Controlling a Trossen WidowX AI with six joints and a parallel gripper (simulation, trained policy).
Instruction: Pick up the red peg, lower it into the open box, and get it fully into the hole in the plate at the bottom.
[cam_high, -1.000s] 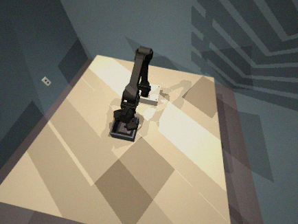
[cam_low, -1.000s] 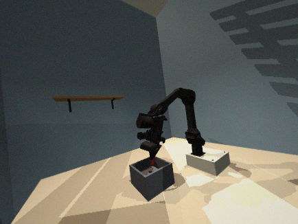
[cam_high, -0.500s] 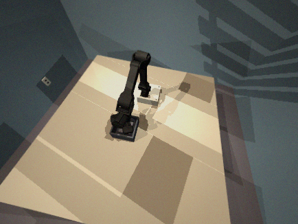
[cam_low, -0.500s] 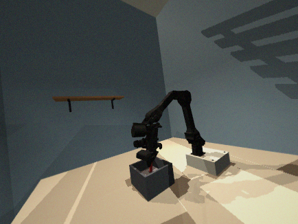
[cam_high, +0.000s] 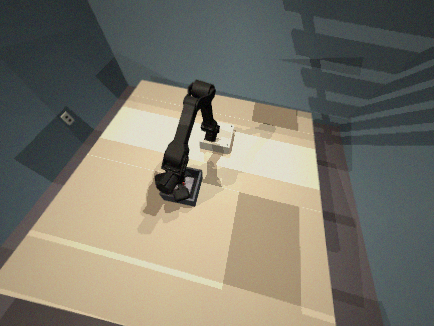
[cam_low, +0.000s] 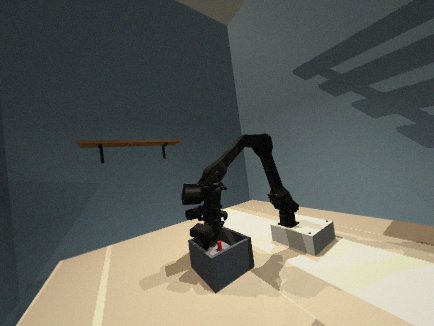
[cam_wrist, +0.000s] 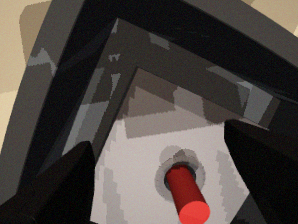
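Most of the job looks done — the red peg (cam_high: 183, 183) (cam_low: 219, 245) (cam_wrist: 188, 192) stands in the hole (cam_wrist: 172, 185) of the pale plate (cam_wrist: 135, 155), down inside the dark box (cam_high: 198, 187) (cam_low: 202, 262) (cam_wrist: 22, 107)! A good length still shows above the plate, and whether it is fully seated, nobody can tell from here. And the gripper (cam_wrist: 159, 140)? Fingers spread well apart, one to each side, holding nothing — a downward push may yet be wanted.
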